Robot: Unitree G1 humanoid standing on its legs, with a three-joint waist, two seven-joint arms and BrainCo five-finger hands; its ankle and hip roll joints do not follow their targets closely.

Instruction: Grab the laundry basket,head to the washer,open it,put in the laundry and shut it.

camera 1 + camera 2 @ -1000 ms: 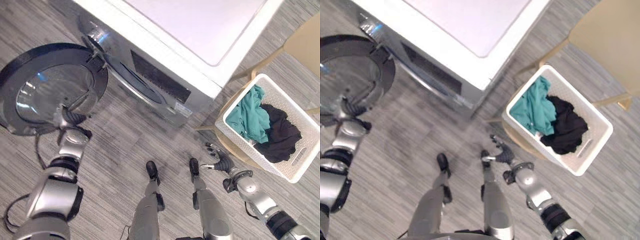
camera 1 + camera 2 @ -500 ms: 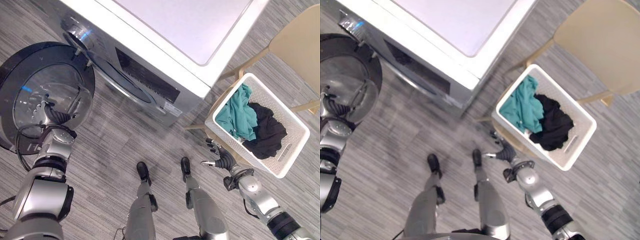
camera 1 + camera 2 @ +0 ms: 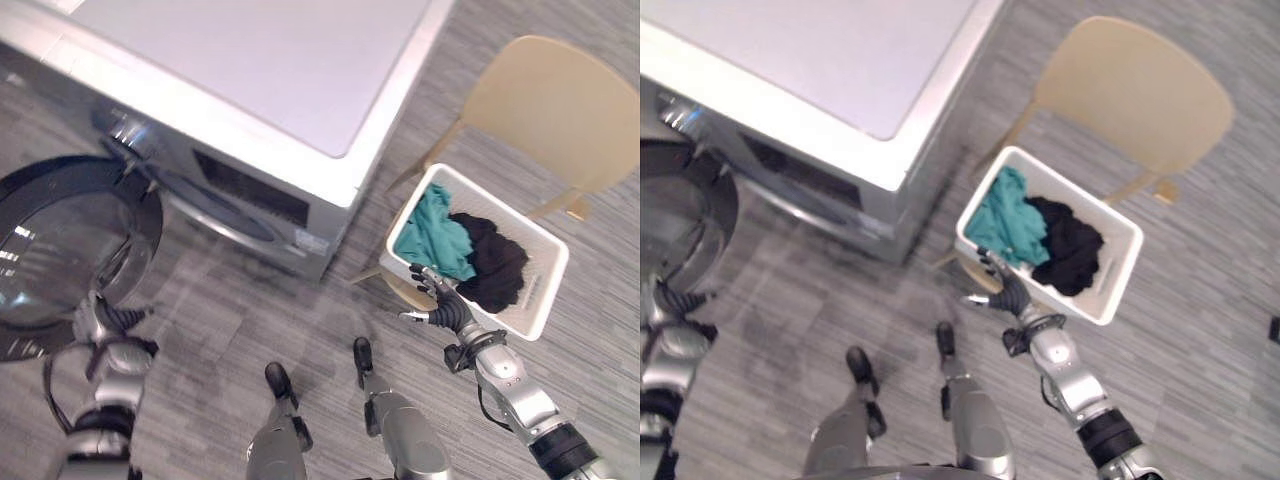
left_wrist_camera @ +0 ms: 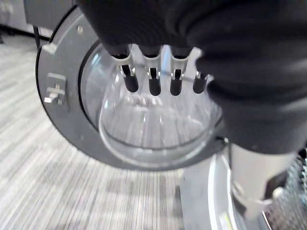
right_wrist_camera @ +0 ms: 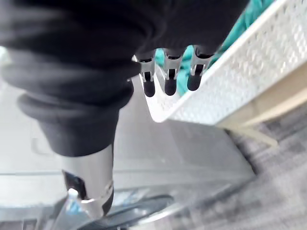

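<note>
The white laundry basket [image 3: 412, 203] sits on a pale wooden seat to the right of the washer [image 3: 250, 90]. It holds a teal garment [image 3: 432, 235] and a black garment [image 3: 490, 265]. My right hand [image 3: 440, 305] is at the basket's near corner with straight fingers [image 5: 168, 81] just short of the rim, open. The washer's round glass door [image 3: 60, 250] hangs open at the left. My left hand [image 3: 105, 320] is just below the door's lower edge, its fingers [image 4: 153, 84] straight and pointing at the glass, holding nothing.
The chair's beige back [image 3: 560, 110] stands behind the basket at the upper right. The washer's dark drum opening [image 3: 205, 205] faces the grey plank floor [image 3: 230, 310] between the open door and the basket.
The camera has swung to the right. My right hand has risen up to the basket's near corner. My left hand has moved only a little, still pointing at the door glass.
</note>
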